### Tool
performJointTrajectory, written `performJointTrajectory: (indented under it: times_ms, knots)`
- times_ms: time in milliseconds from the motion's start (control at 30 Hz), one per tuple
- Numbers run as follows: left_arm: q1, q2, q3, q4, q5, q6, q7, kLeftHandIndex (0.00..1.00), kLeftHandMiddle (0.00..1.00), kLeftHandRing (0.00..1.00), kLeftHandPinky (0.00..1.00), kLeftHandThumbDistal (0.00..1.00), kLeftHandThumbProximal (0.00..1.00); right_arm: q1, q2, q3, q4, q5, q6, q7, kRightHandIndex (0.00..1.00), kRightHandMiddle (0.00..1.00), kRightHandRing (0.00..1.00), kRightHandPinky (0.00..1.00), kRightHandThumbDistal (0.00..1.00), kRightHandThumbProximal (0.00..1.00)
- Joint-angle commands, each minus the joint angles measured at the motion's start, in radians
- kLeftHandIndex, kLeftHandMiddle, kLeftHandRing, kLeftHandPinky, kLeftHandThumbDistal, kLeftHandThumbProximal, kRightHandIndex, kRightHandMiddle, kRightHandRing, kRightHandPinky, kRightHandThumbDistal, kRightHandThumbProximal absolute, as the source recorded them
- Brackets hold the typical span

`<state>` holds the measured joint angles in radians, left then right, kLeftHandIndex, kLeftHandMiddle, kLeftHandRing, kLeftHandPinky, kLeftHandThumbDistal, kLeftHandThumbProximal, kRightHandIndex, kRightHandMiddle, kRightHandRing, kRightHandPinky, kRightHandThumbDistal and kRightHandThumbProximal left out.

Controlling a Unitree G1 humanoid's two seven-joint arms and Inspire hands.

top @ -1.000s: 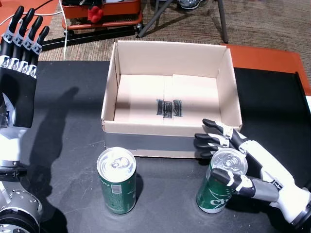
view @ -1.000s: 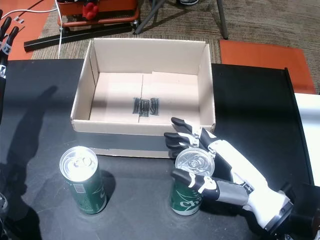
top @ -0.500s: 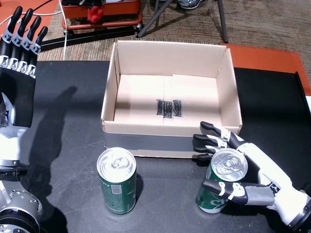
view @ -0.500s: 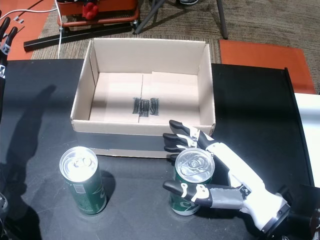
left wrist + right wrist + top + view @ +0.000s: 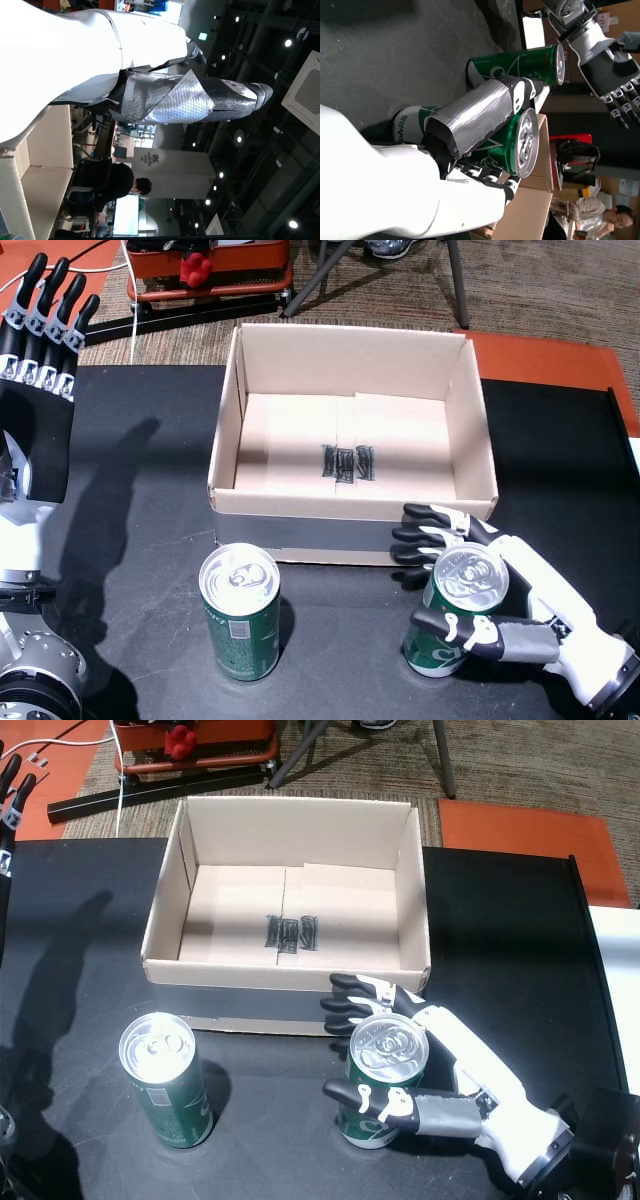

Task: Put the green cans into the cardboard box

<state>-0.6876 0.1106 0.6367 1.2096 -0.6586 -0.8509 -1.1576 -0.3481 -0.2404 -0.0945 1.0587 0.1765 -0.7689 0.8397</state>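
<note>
Two green cans stand on the black table in front of the open cardboard box (image 5: 350, 506) (image 5: 285, 976). My right hand (image 5: 525, 605) (image 5: 470, 1070) is shut on the right can (image 5: 452, 620) (image 5: 380, 1085): thumb across its front, fingers behind it, against the box's front wall. In the right wrist view the thumb (image 5: 480, 112) presses on this can (image 5: 512, 137). The left can (image 5: 240, 615) (image 5: 165, 1095) (image 5: 520, 65) stands free. My left hand (image 5: 40, 330) is raised and open at the far left, fingers spread. The box holds nothing.
An orange mat (image 5: 560, 360) lies beyond the table's right rear. A red cart (image 5: 210, 265) and a tripod leg (image 5: 320, 275) stand on the carpet behind the box. A person (image 5: 610, 215) sits in the background of the right wrist view.
My right thumb has settled slightly lower across the can's front, and the fingers have tightened behind it. The can stays on the table. The left hand has not moved.
</note>
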Motion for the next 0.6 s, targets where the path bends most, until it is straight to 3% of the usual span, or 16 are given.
performJointTrajectory:
  times_ms: [0, 400, 567]
  knots:
    - [0.011, 0.011, 0.005, 0.006, 0.004, 0.012, -0.011, 1.00, 1.00, 1.00, 1.00, 0.75, 1.00, -0.002, 0.006, 0.005, 0.016, -0.014, 0.009, -0.008, 0.70, 0.73, 0.79, 0.81, 1.00, 0.36]
    - [0.010, 0.011, 0.006, 0.005, 0.016, -0.004, 0.009, 1.00, 1.00, 1.00, 1.00, 0.78, 1.00, -0.014, 0.007, 0.036, 0.066, -0.094, -0.006, -0.092, 0.66, 0.66, 0.70, 0.73, 1.00, 0.41]
    - [0.011, 0.013, 0.003, 0.005, 0.018, -0.005, 0.017, 1.00, 1.00, 1.00, 1.00, 0.77, 1.00, -0.022, 0.015, 0.041, 0.084, -0.091, 0.011, -0.077, 0.66, 0.67, 0.71, 0.73, 1.00, 0.37]
